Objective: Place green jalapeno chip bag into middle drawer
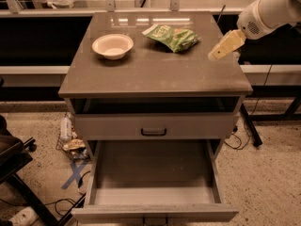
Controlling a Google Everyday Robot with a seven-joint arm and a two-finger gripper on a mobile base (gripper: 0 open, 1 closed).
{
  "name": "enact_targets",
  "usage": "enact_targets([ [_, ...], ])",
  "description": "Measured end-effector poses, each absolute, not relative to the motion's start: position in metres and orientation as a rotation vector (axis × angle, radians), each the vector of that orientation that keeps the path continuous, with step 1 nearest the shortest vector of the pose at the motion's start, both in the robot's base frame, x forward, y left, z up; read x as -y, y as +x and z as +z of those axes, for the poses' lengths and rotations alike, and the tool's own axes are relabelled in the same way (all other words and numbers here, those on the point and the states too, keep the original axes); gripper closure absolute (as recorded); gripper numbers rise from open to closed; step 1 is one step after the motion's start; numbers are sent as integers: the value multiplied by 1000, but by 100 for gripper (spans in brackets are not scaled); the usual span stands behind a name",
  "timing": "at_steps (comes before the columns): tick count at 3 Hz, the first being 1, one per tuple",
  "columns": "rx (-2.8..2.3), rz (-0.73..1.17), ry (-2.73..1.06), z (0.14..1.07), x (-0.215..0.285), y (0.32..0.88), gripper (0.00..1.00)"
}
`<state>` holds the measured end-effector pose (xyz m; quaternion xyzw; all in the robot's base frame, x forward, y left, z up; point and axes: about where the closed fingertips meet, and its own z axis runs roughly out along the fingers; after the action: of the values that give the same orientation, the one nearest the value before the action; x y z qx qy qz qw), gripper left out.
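Bag point(171, 36) lies on the bench point(155, 74) toward 1 o'clock, with the bowl point(113, 46) apart at its 9 o'clock. My end effector point(217, 53) hangs at the bag's 4 o'clock, near the bench's right edge, clear of the bag; whether wide or narrow, I cannot tell. Drawer point(153, 173) stands pulled out at 6 o'clock.

The arm point(273, 7) runs off the top right corner; only its last stretch shows, with the gripper point(225, 46) over the right rim of the cabinet point(155, 76), near the bag point(171, 36). The bag's print is too small to read. The bottom edge cuts the open drawer point(153, 173) at its front (handle barely showing). The slot point(155, 105) under the top is too dark to see into.
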<state>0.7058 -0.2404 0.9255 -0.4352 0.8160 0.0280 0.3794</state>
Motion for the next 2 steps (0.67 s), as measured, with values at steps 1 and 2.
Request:
enact_targets([
  [1, -2072, 110, -1097, 916, 233, 718, 0],
  [2, -2014, 189, -1047, 902, 217, 756, 0],
])
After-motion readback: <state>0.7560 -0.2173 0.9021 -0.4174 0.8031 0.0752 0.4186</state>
